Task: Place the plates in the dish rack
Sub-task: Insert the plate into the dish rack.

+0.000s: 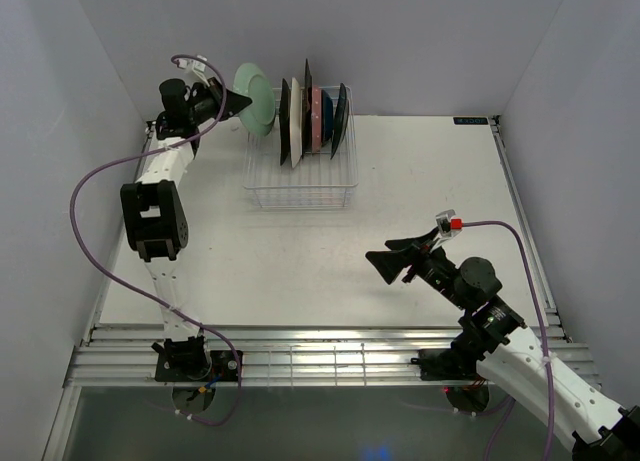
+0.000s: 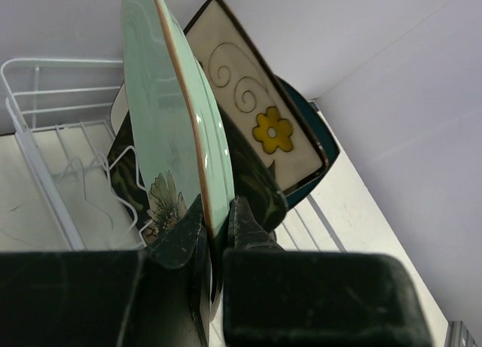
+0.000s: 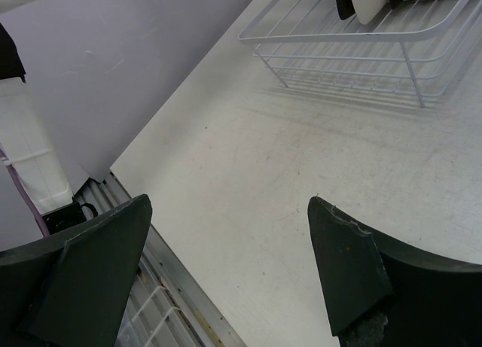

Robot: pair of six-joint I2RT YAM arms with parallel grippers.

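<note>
Green plate (image 1: 255,98) held on edge at the rack's (image 1: 300,189) far left corner.
The left gripper (image 2: 218,230) pinches the green plate by its lower rim, keeping it upright just beside the row of plates (image 1: 312,121) standing between the prongs at the rack's far end (nearest behind it are a dark floral plate (image 2: 162,200) and a cream plate (image 2: 260,117) with a yellow flower). The right gripper (image 1: 397,262) hangs spread wide and empty over the table (image 1: 430,171), well apart from the rack.
</note>
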